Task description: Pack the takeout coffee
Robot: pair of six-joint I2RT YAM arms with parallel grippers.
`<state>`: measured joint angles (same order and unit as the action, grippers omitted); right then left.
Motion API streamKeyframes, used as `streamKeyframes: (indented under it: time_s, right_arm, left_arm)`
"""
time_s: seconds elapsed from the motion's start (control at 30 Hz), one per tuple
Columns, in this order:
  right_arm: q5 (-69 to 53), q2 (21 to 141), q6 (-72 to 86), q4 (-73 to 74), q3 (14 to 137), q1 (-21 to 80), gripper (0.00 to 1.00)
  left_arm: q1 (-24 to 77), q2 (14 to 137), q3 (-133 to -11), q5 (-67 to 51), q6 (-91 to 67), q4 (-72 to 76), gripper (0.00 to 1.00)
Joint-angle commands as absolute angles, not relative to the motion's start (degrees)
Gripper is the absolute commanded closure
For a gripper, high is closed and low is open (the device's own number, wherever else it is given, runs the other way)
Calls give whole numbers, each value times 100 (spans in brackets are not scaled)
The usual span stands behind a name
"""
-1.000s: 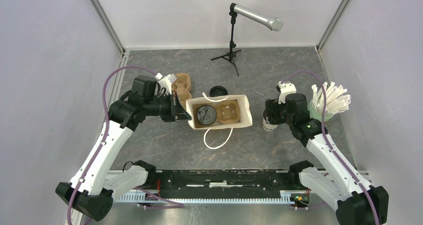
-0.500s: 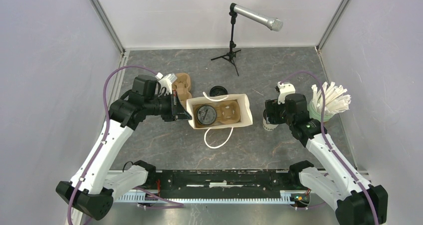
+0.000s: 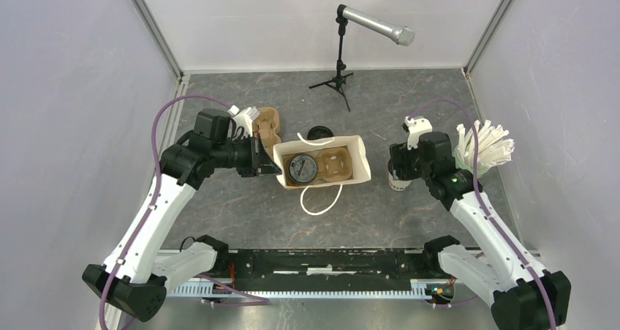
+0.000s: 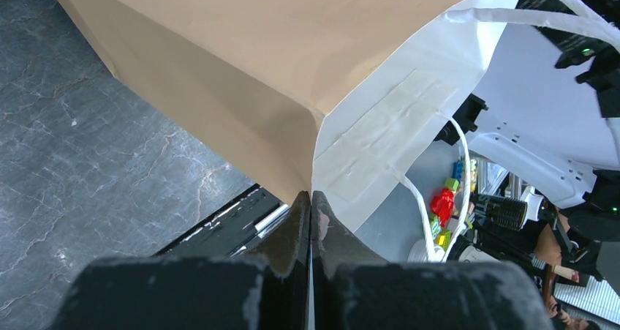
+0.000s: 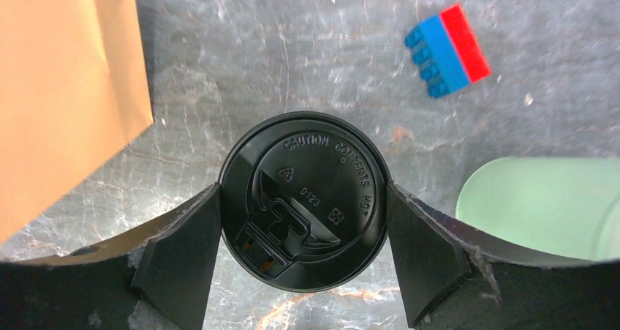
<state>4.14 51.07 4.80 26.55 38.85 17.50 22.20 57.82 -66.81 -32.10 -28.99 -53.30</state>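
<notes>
The right arm has barely moved. The right end effector (image 5: pixel 303 224) now brackets a white paper cup with a round black plastic lid (image 5: pixel 307 176), which stands on the grey worktop (image 3: pixel 241 205) beside a pale green cup (image 5: pixel 541 205) — pads (image 5: pixel 183 257) at the lid's rim, and I cannot tell whether they press it. The left end effector (image 4: pixel 311 205) is clamped on the white paper bag (image 3: pixel 360 154) — a second lidded cup (image 3: pixel 300 168) sits inside.
</notes>
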Motion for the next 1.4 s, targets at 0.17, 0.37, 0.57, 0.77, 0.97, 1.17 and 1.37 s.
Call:
streamKeyframes:
  time_s: [0.17,0.37,0.57,0.77,0.97,1.17,1.37]
  right_arm:
    - [189,5332,-386,3531,5886,1720,27]
    - [-741,5566,-735,4181,7381,1736,28]
    - [-1585,5810,-837,4724,8567,1962,29]
    - [-2170,5700,-614,4627,8762,2336,31]
    - [-2292,5587,-472,4403,8920,2682,31]
    - [-2506,5551,-326,4375,9208,2760,32]
    - [-2875,5556,-404,4124,9055,2787,32]
  left_arm:
    - [2189,5803,-6860,-3417,-2840,-5124,98]
    - [2189,5836,-6907,-3402,-2900,-5142,98]
    - [2193,5879,-6948,-3339,-2944,-5143,98]
    - [2181,5928,-7088,-3309,-2931,-5217,98]
    - [2182,5975,-7141,-3209,-2844,-5228,98]
    - [2184,6040,-7207,-3340,-2801,-5104,98]
    - [2174,6103,-7124,-3839,-2364,-5093,98]
